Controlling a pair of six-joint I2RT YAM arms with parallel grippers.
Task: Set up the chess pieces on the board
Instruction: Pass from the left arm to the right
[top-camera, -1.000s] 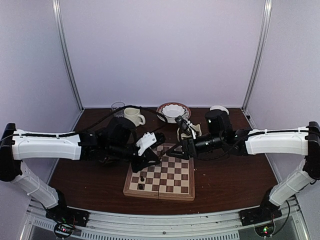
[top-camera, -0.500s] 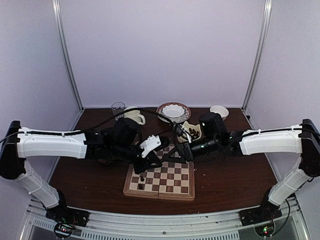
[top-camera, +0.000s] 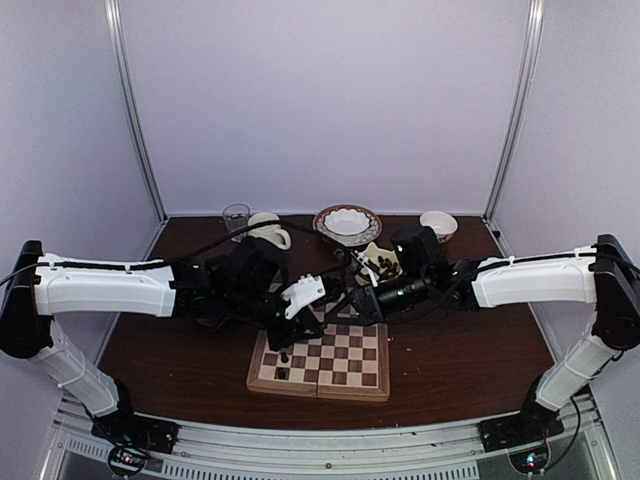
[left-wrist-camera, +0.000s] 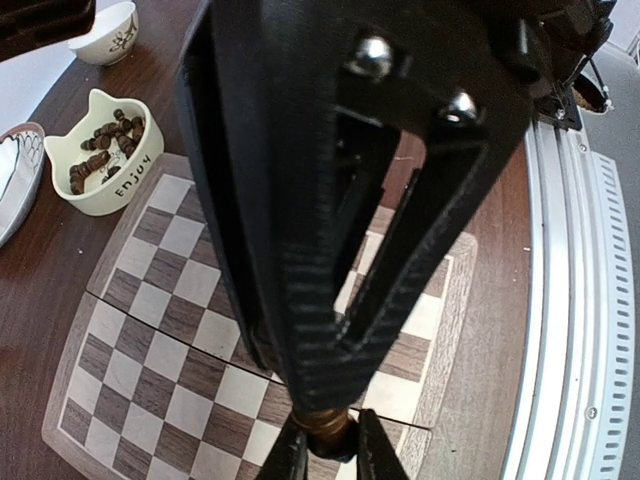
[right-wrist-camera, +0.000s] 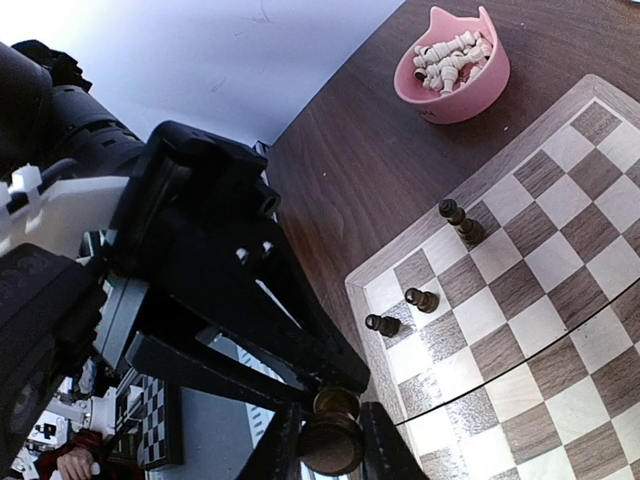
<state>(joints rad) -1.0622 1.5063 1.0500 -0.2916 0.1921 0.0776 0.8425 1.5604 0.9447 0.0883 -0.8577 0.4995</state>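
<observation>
- Left gripper (left-wrist-camera: 324, 455) clenches a brown chess piece (left-wrist-camera: 325, 425) over the board (left-wrist-camera: 170, 340).
- Right gripper (right-wrist-camera: 331, 455) closes on the same chess piece (right-wrist-camera: 331, 432) by the board's edge, near a corner where three dark pieces (right-wrist-camera: 420, 298) stand.
- Pale pieces (right-wrist-camera: 450, 50) fill a pink bowl (right-wrist-camera: 440, 100) beyond the board.

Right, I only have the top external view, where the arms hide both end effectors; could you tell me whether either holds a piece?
Observer: Yes, the left wrist view shows the left end effector shut on a dark piece above the board.
Operator: Thank you, and the right one?
Observer: The right wrist view shows the right end effector closing on the same dark piece.
Operator: Where are the pale pieces, please?
Observer: They lie in a pink bowl beside the board, visible only from the right wrist.
</observation>
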